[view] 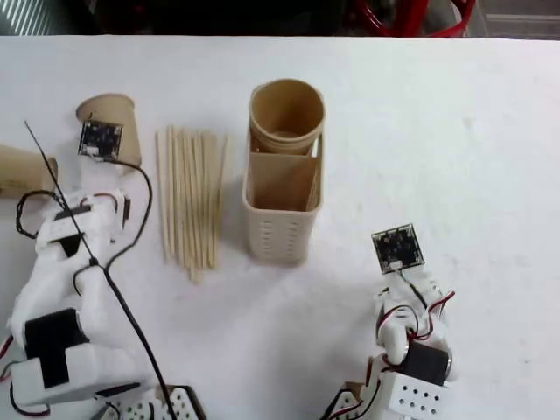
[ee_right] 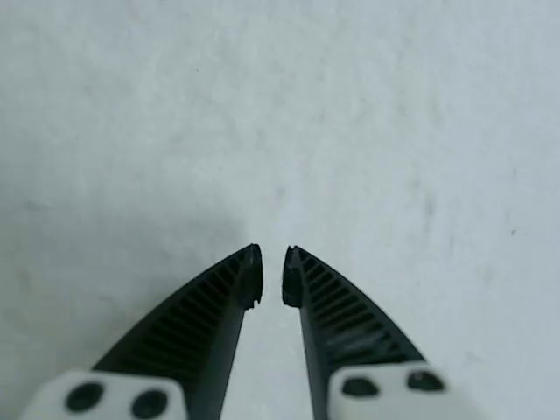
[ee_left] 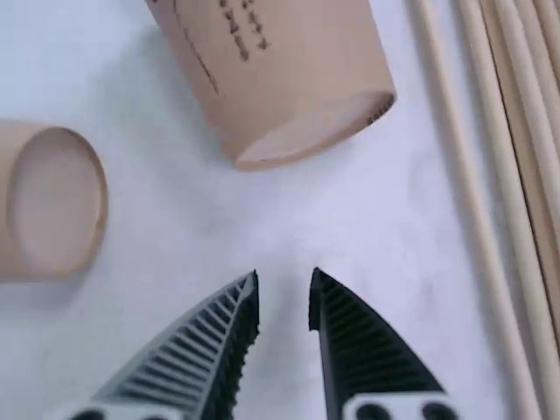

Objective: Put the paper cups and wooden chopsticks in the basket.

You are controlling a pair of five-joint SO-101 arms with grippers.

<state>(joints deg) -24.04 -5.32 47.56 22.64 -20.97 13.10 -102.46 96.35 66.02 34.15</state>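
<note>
The tan basket (view: 278, 229) stands mid-table, with stacked paper cups (view: 287, 112) in its far compartment. Several wooden chopsticks (view: 188, 199) lie in a loose row left of it, and they also run along the edge of the left wrist view (ee_left: 503, 175). Two more paper cups lie on their sides at the far left, one (view: 112, 114) (ee_left: 280, 79) just ahead of my left gripper (ee_left: 283, 293), the other (view: 22, 169) (ee_left: 48, 201) beside it. The left gripper is slightly open and holds nothing. My right gripper (ee_right: 269, 276) hovers over bare table, slightly open and holding nothing.
The white table (view: 455, 131) has free room to the right of the basket and along the back. The right arm (view: 411, 350) sits near the front right edge. Cables trail from the left arm (view: 61, 289) at the front left.
</note>
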